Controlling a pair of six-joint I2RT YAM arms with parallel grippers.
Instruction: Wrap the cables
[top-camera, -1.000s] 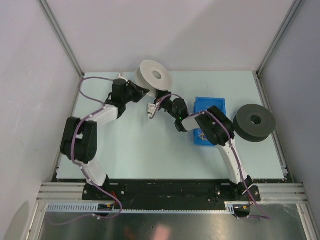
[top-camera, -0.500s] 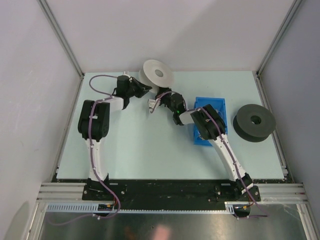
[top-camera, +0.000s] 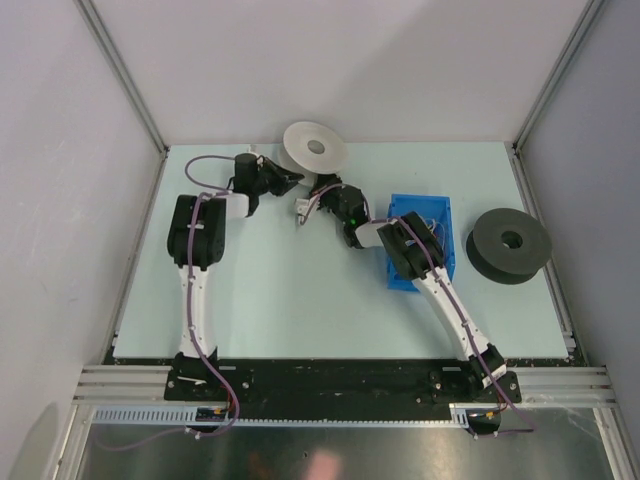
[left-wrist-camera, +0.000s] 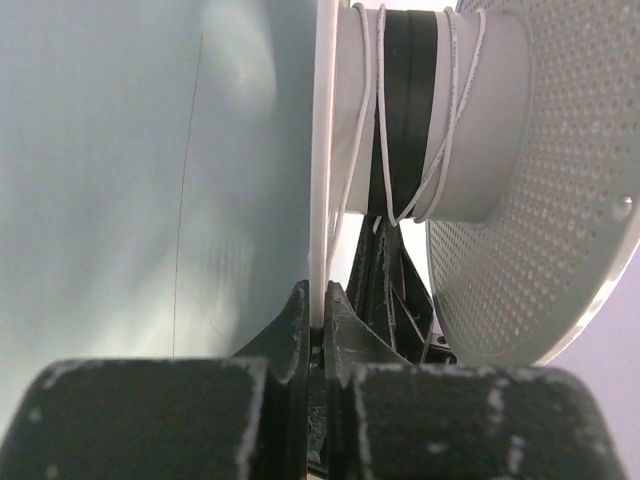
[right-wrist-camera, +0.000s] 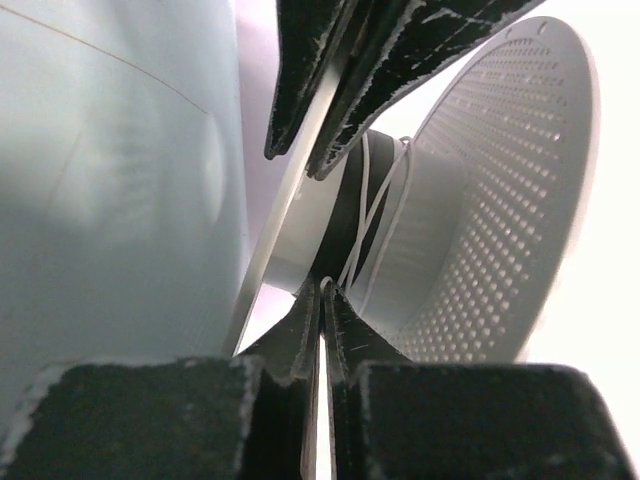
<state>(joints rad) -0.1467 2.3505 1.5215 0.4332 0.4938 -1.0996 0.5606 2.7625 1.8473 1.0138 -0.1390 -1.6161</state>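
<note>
- At the far middle of the pale green table (top-camera: 280, 290): white plastic spool with perforated flanges (top-camera: 315, 148), both arms reaching in to it.
- Left gripper (left-wrist-camera: 318, 300) pinched narrow on the thin edge of the spool's table-side flange, one fingertip on each face.
- Wound loosely round the white hub, a few crossing turns of thin white cable (left-wrist-camera: 381, 110), some lying over a black band (left-wrist-camera: 405, 100) on the hub.
- From those turns, one strand of the cable running down to the right gripper (right-wrist-camera: 322, 295), just beside the spool's near side.
- Right gripper all but closed, with the strand nipped between the tips.
- In the right wrist view, left fingers (right-wrist-camera: 290, 90) at the top, biting the same flange edge.
- Whether the gripped flange touches the table or hangs just off it: cannot tell.
- Blue rectangular plastic bin (top-camera: 437, 205) to the right of the spool, half hidden under the right arm; contents not readable.
- Dark grey spool (top-camera: 510, 243) lying flat near the right edge, well apart from both grippers.
</note>
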